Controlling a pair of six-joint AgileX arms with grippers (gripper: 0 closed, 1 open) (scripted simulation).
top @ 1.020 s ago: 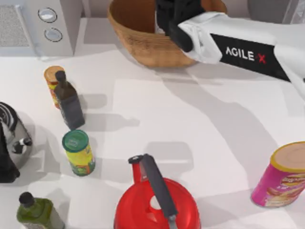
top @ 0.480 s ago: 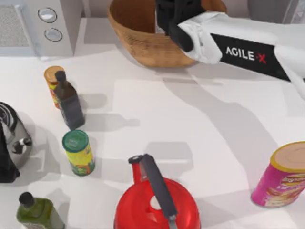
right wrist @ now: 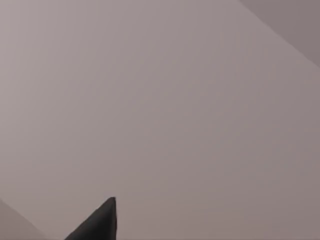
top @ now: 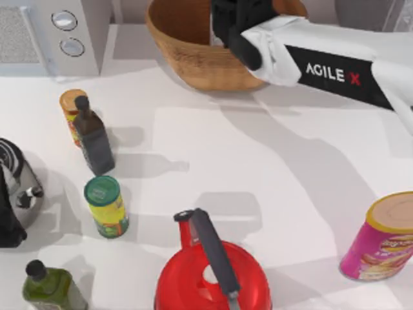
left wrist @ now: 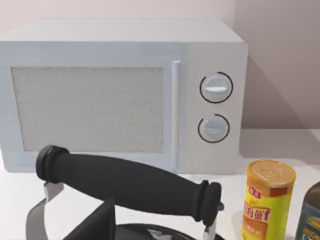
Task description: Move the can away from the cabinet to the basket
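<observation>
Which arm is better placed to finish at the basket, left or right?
Right. The right gripper already reaches over the basket at the table's far edge, while the left arm sits parked at the left side near the kettle.

basket [top: 193,58] interior and right gripper [top: 232,26] fingertips behind the arm

Right wrist view: plain pinkish-grey wall [right wrist: 150,100] across nearly all of it. A darker grey band [right wrist: 295,25] cuts diagonally across one corner, meeting the lighter surface along a straight edge. One black pointed finger tip [right wrist: 100,222] of the right hand pokes in at the edge. Can't tell the hand's state.
</observation>
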